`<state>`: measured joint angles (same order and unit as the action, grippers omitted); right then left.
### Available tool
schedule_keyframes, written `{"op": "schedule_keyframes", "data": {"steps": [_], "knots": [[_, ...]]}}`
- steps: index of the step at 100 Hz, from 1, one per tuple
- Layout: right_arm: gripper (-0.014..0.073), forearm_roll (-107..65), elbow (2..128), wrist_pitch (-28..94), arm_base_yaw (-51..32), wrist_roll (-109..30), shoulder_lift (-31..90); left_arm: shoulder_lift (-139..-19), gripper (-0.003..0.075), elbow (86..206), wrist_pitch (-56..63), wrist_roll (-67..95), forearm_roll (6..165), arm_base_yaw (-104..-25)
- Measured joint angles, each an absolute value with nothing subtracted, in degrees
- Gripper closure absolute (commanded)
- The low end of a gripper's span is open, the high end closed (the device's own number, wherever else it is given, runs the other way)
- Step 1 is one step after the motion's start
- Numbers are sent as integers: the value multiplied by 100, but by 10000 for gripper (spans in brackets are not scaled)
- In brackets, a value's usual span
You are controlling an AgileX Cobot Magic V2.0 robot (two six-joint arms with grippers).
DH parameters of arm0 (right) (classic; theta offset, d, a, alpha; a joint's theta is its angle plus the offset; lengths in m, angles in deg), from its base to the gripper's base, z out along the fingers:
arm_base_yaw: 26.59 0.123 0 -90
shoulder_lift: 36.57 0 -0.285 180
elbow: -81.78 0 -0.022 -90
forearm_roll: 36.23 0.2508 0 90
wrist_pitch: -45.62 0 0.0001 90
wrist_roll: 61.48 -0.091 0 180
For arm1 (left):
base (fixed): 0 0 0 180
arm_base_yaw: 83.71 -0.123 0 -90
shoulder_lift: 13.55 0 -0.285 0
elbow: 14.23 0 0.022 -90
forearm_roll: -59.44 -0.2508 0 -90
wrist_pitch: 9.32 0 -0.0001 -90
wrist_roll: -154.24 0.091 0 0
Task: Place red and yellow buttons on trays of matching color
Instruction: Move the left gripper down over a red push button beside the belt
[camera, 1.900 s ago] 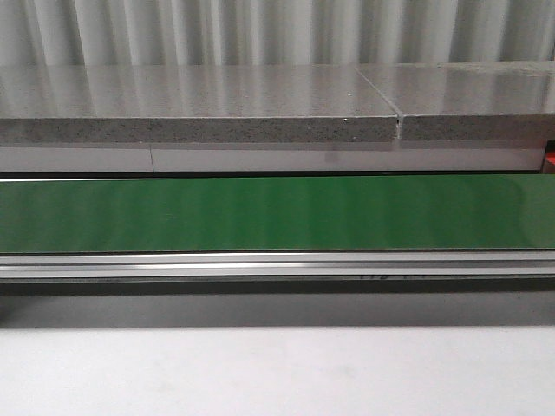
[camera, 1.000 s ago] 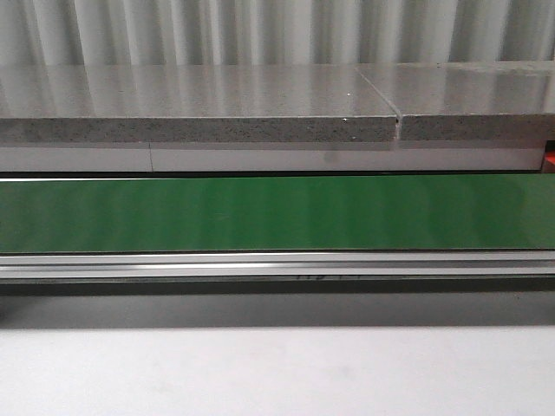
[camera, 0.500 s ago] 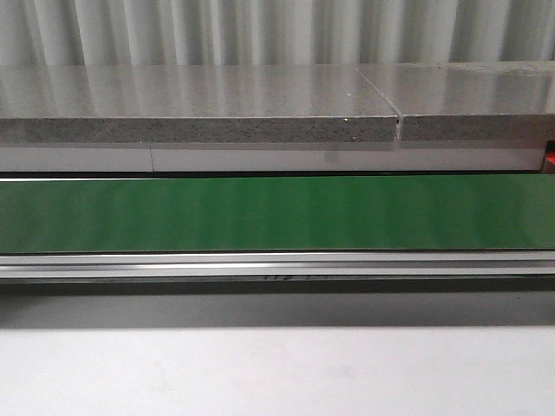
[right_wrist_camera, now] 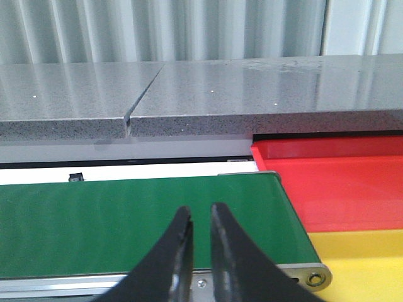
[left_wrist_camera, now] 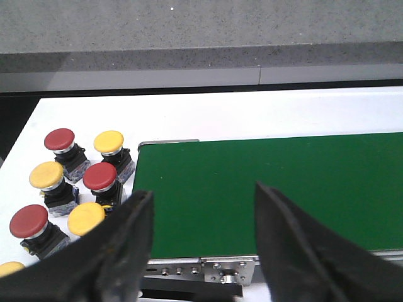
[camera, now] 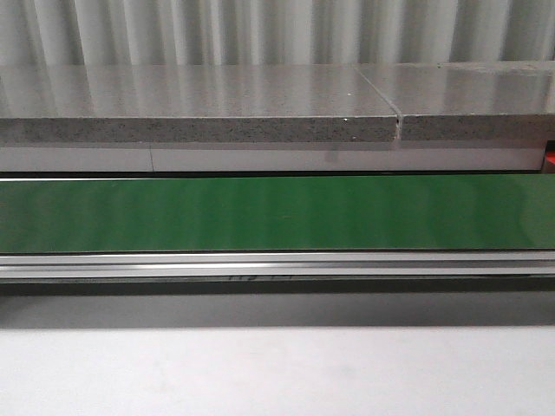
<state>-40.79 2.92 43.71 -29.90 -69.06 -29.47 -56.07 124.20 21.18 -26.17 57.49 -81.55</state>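
Your front view shows neither arm. One yellow button [left_wrist_camera: 9,268] is cut off beside the belt [left_wrist_camera: 271,182] end; red tray [right_wrist_camera: 340,182] and yellow tray [right_wrist_camera: 359,258] are partly out of frame. Left tool [left_wrist_camera: 201,217] gapes wide; right tool [right_wrist_camera: 201,229] is nearly closed, empty. Speckled grey worktop [camera: 199,104], ribbed wall [camera: 260,30].

A green conveyor belt [camera: 277,214] has a smooth, slightly glossy surface with soft bands of reflected light. Its edge rail [camera: 277,265] is brushed, silvery metal, with small screws visible at the end bracket [left_wrist_camera: 220,270]. Behind it, a grey speckled stone-like counter [camera: 199,104] is polished on top and grainy along its front edge. The wall [camera: 277,30] behind looks like corrugated, pale metal sheeting. The white table [camera: 277,373] is matt and plain. Red buttons [left_wrist_camera: 99,177] and yellow buttons [left_wrist_camera: 108,141] have smooth, plastic-looking caps. The red tray [right_wrist_camera: 340,182] and yellow tray [right_wrist_camera: 365,264] look like smooth plastic. The black fingers [left_wrist_camera: 126,251] appear matt.
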Motion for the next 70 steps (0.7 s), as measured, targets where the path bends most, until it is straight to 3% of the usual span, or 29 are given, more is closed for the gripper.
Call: {"op": "schedule_keyframes", "data": {"steps": [42, 70], "knots": [[494, -4079, 292, 4371, -2990, -6906, -2947, -7326, 280, 13689, 3100, -3025, 5749, -8178], [494, -4079, 292, 4371, -2990, -6906, -2947, -8040, 280, 14192, 3653, -3321, 5873, -9093]]}}
